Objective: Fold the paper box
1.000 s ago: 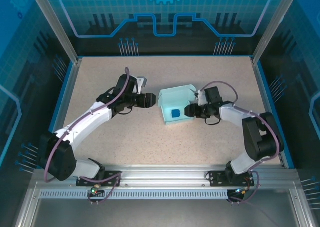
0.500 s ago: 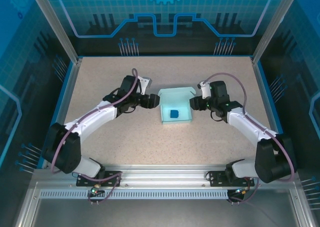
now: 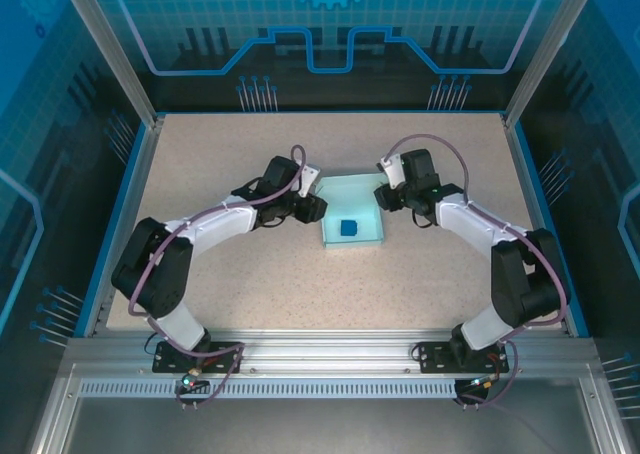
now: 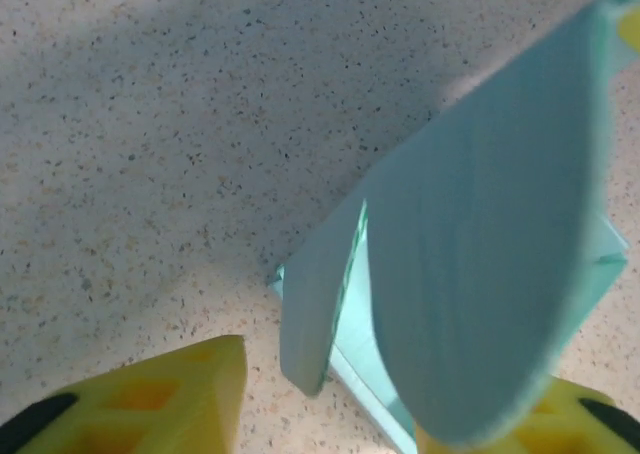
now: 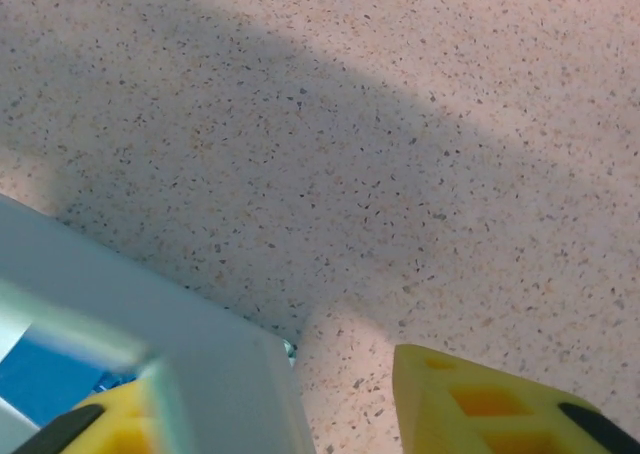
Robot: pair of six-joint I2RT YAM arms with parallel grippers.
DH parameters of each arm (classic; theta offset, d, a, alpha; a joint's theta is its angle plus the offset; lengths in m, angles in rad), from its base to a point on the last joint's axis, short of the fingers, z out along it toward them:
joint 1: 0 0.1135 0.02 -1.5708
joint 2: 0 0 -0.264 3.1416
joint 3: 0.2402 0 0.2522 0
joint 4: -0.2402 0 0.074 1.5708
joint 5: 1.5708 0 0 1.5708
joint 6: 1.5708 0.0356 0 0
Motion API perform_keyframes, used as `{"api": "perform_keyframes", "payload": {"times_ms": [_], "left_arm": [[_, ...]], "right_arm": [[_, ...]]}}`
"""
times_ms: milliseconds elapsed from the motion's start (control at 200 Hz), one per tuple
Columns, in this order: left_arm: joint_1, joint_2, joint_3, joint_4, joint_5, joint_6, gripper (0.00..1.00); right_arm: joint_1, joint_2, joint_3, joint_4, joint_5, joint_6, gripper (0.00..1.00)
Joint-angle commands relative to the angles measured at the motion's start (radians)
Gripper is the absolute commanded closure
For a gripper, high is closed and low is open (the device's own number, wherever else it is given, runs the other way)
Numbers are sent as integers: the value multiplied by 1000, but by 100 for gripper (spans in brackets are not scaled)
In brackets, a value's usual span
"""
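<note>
The pale teal paper box [image 3: 362, 199] lies open in the middle of the table, with a tiny dark blue cube [image 3: 347, 228] inside it. My left gripper [image 3: 314, 207] is at the box's left wall and my right gripper [image 3: 386, 196] at its right far corner. In the left wrist view the box's raised flaps [image 4: 490, 224] stand between the spread yellow fingers [image 4: 150, 404] of the open left gripper [image 4: 335, 394]. In the right wrist view the right gripper [image 5: 270, 374] is open, the box's corner [image 5: 150, 304] lies against its left finger, and the cube [image 5: 40, 374] peeks out behind.
The speckled table [image 3: 250, 274] is bounded by a blue raised rim [image 3: 130, 204] at left and right. An aluminium rail [image 3: 320, 349] with both arm bases runs along the near edge. Both arms bend in towards the centre.
The box has turned from tilted to square with the table. The left gripper has moved slightly to the right and the right gripper towards the far side, ending at the box's far corners on the left and right.
</note>
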Motion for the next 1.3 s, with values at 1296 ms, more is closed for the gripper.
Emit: {"api": "perform_keyframes", "payload": {"times_ms": [1296], "left_arm": [[-138, 142, 190, 28, -533, -314, 100]], "right_arm": [[240, 132, 135, -52, 515, 605, 100]]}}
